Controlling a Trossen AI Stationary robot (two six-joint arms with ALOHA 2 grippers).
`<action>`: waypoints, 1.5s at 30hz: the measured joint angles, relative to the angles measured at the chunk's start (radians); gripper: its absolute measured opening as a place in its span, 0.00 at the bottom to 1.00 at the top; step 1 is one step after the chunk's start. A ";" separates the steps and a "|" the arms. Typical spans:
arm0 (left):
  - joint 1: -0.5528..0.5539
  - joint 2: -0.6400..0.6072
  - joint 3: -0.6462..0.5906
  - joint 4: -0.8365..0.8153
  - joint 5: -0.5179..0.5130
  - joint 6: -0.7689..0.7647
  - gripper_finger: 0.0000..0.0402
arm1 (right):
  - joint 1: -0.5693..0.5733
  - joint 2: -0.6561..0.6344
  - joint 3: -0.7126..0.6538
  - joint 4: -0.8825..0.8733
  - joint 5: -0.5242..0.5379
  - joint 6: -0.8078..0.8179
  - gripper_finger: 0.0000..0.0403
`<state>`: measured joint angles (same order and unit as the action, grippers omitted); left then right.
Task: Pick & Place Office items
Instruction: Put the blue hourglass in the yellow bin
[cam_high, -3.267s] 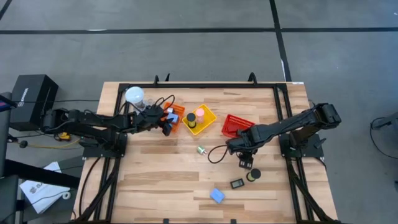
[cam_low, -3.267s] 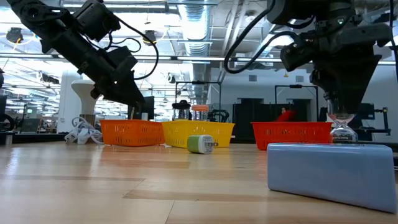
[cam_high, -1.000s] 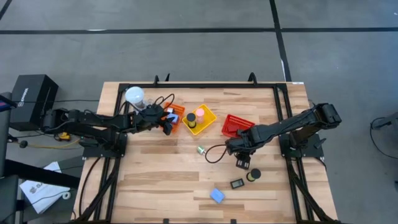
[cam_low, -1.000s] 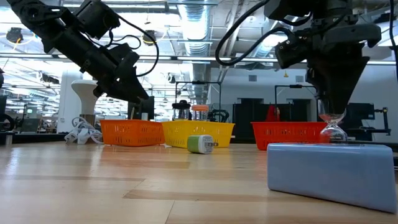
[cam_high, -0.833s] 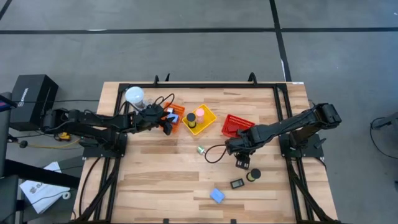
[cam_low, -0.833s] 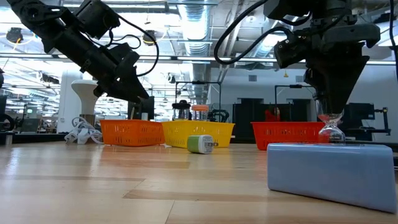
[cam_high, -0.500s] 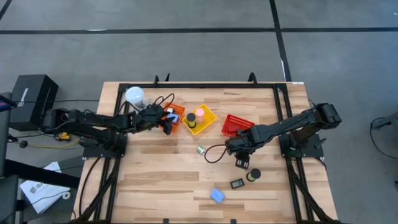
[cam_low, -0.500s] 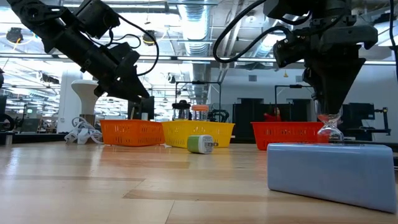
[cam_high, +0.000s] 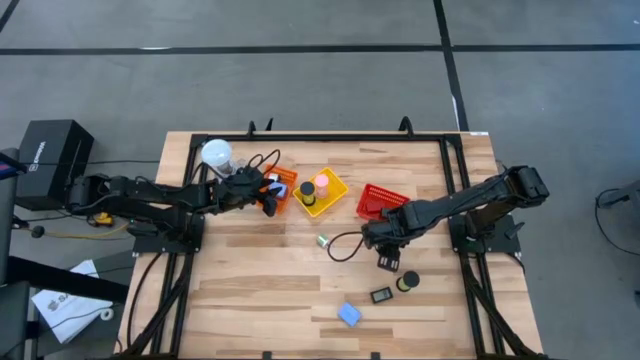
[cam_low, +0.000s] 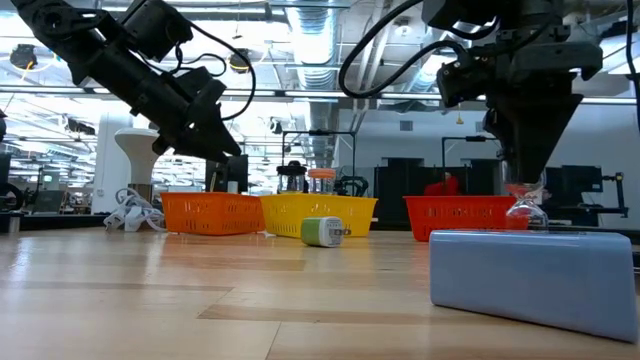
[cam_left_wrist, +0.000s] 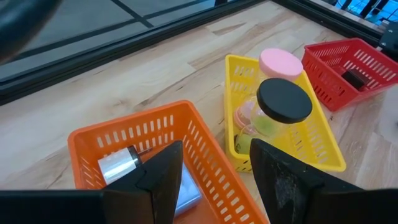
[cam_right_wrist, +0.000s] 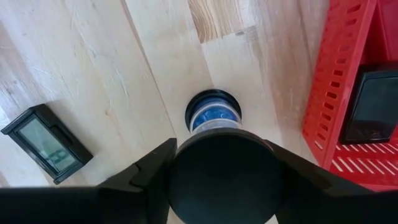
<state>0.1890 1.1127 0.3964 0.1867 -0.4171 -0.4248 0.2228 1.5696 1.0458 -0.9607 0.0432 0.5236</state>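
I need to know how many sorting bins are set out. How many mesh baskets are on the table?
3, in a row along the table's far half: the orange basket under the left gripper, the yellow basket in the middle, and the red basket beside the right gripper.

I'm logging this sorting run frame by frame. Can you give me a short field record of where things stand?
left gripper: jaws open, empty, above the orange basket
right gripper: jaws shut on a black-capped container, lifted near the red basket
yellow basket: holds a pink-lidded jar and a black-lidded jar
loose on table: light-blue block, small display
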 joint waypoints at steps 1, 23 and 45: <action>0.000 0.000 0.000 0.002 0.000 0.000 0.45 | -0.003 0.000 0.000 0.000 0.002 0.000 0.49; 0.000 0.000 0.000 0.017 0.000 0.000 0.45 | -0.001 0.000 0.000 0.008 0.000 -0.042 0.58; 0.000 0.000 0.000 0.027 0.000 0.000 0.45 | -0.024 0.000 0.000 0.038 -0.020 -0.136 0.50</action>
<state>0.1894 1.1130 0.3965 0.2132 -0.4174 -0.4248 0.1988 1.5696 1.0458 -0.9226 0.0232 0.3880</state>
